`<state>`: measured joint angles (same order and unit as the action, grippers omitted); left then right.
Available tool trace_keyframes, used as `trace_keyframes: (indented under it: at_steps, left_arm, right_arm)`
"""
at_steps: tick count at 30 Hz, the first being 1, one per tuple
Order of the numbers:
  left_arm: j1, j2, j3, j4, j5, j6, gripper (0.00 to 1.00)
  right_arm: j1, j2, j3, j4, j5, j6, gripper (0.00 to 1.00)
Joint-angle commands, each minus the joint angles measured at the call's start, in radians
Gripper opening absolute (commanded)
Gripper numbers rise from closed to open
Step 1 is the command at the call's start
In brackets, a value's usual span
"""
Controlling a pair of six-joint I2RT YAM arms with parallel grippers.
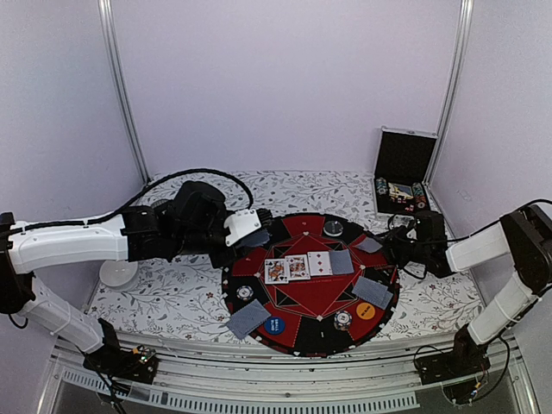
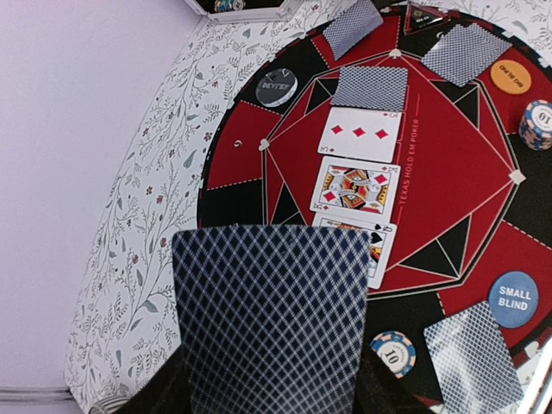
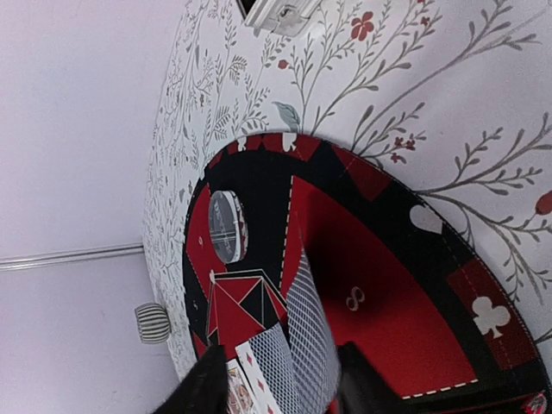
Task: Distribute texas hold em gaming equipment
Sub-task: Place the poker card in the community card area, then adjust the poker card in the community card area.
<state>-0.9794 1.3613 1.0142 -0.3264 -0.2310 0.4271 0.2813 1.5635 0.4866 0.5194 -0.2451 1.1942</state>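
While our left end effector (image 1: 257,235) holds a face-down deck of cards over the left edge of the mat (image 1: 306,341), long side pointing inward, the bare seat (image 1: 248,264) sits just below it; our right end effector (image 3: 280,392) is open, far across.

Our left arm (image 1: 69,243) and right arm (image 1: 479,248) wear white shells with black joints and bases; a black cable (image 1: 203,172) arches over the left.

Foreground: face-down deck of cards, grey-blue lattice back, overlapping the nearest of three face-up cards (image 2: 355,187) in a row on the red-and-black mat (image 2: 448,172) — blue disc (image 2: 513,298) and striped chip (image 2: 393,353) lower right.
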Motion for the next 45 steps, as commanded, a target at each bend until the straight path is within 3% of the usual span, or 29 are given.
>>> trace_keyframes:
  at_steps: [1,5,6,12,16,18,20,23,30,45]
  left_arm:
    - [-0.013,-0.019,-0.016,0.021,-0.009,0.012,0.52]
    - [-0.014,-0.016,-0.018,0.024,-0.009,0.014,0.52]
    - [-0.014,-0.016,-0.019,0.023,-0.008,0.014,0.52]
    - [-0.015,-0.009,-0.015,0.021,-0.009,0.014,0.52]
    - [-0.014,-0.008,-0.013,0.021,-0.007,0.013,0.52]
    - [-0.014,-0.010,-0.011,0.017,-0.008,0.013,0.52]
    - [-0.014,-0.014,-0.012,0.019,-0.007,0.012,0.52]
    - [-0.014,-0.017,-0.012,0.018,-0.010,0.012,0.52]
    - [-0.017,-0.016,-0.016,0.018,-0.013,0.015,0.52]
    - [-0.021,0.001,-0.014,0.015,-0.012,0.014,0.53]
  right_arm:
    - [0.008,-0.078,-0.039,-0.021,-0.015,0.015,0.63]
    - [0.020,-0.218,-0.054,-0.170,-0.013,-0.038,0.96]
    - [0.019,-0.278,-0.052,-0.216,-0.003,-0.063,1.00]
    - [0.010,-0.477,0.034,-0.443,0.115,-0.294,0.99]
    - [-0.010,-0.453,0.193,-0.456,0.073,-0.730,0.99]
    - [-0.018,-0.420,0.252,-0.457,0.075,-0.836,0.99]
    - [-0.046,-0.385,0.301,-0.472,-0.033,-0.947,0.99]
    - [-0.073,-0.281,0.416,-0.588,-0.053,-1.062,0.91]
    - [-0.134,0.035,0.630,-0.926,-0.164,-1.133,0.58]
    - [-0.131,0.313,0.663,-1.003,-0.182,-1.234,0.44]
